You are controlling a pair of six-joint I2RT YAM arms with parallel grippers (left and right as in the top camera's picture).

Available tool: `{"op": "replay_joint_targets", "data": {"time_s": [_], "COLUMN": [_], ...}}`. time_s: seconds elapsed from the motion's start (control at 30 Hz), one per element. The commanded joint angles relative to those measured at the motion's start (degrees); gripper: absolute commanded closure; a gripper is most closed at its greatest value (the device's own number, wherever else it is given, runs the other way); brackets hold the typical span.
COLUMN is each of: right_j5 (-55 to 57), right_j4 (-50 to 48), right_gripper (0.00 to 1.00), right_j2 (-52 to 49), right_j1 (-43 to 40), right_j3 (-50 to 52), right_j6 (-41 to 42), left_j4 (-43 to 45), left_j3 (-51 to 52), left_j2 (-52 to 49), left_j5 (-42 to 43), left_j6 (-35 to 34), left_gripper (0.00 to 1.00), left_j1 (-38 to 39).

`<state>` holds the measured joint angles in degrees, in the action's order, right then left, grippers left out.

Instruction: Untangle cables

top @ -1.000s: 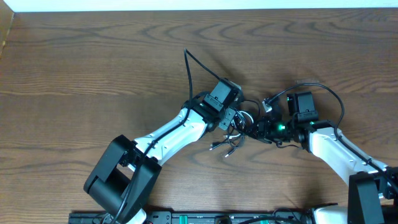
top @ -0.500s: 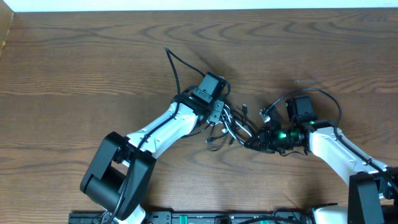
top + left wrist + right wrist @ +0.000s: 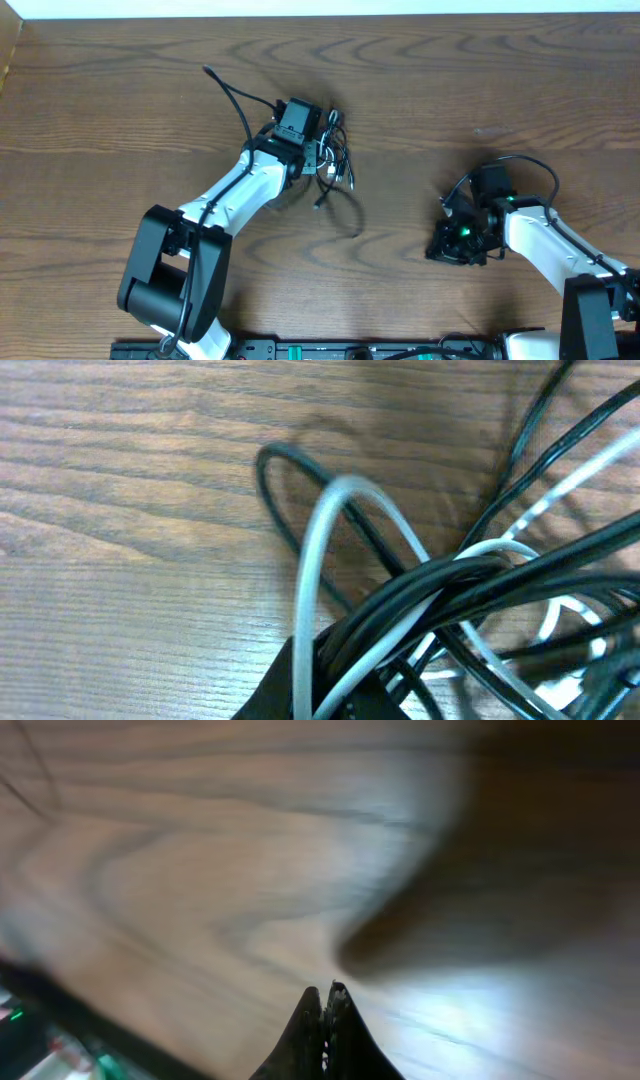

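Note:
The cables [image 3: 336, 166] hang as a small tangle at the tip of my left gripper [image 3: 324, 158], left of the table's middle. One thin black strand [image 3: 350, 212] trails down to the right over the wood. In the left wrist view, the black cable [image 3: 300, 472] and the white cable [image 3: 316, 550] loop together and run in a bunch between the jaws of the left gripper [image 3: 370, 682], which is shut on them. My right gripper [image 3: 441, 249] is at the right, well apart from the tangle. Its fingers [image 3: 310, 1020] are pressed together with nothing between them.
The wooden table [image 3: 120, 100] ends in a white strip [image 3: 320, 8] along the far edge. The arms' bases and a black rail [image 3: 330, 350] line the near edge. Thick black wires [image 3: 235, 100] arch off each wrist.
My left gripper has carried the tangle up and to the left. The right gripper has come away from the cables and moved down to the right, and it holds nothing now.

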<state>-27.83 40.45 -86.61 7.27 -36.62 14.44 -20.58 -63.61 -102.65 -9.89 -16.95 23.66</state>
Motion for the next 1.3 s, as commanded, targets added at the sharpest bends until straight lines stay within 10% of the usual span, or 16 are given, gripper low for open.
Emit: {"op": "replay_joint_targets", "data": {"time_s": [0.0, 0.4, 0.7, 1.27], "right_j5": [4.3, -9.6, -29.7, -19.3], "right_j4": [-0.3, -11.3, -23.6, -35.3], "right_gripper": [0.99, 0.7, 0.47, 0.51], "right_j2": [0.0, 0.0, 0.0, 0.0], "right_j1": [-0.7, -0.6, -0.4, 0.0], "right_j3": [0.3, 0.3, 0.3, 0.3], "right_j6": [1.4, 1.4, 5.0, 24.6], "left_j4": [0.4, 2.7, 2.8, 2.9], "left_j3": [-0.4, -0.4, -0.4, -0.4], "left_j2": [-0.7, -0.7, -0.7, -0.7], "left_j5": [6.5, 37.1, 41.4, 50.0], "left_j6": [-0.7, 14.0, 14.9, 17.7], "left_gripper": [0.93, 0.92, 0.92, 0.92], "left_j1": [-1.3, -2.1, -2.1, -2.0]}}
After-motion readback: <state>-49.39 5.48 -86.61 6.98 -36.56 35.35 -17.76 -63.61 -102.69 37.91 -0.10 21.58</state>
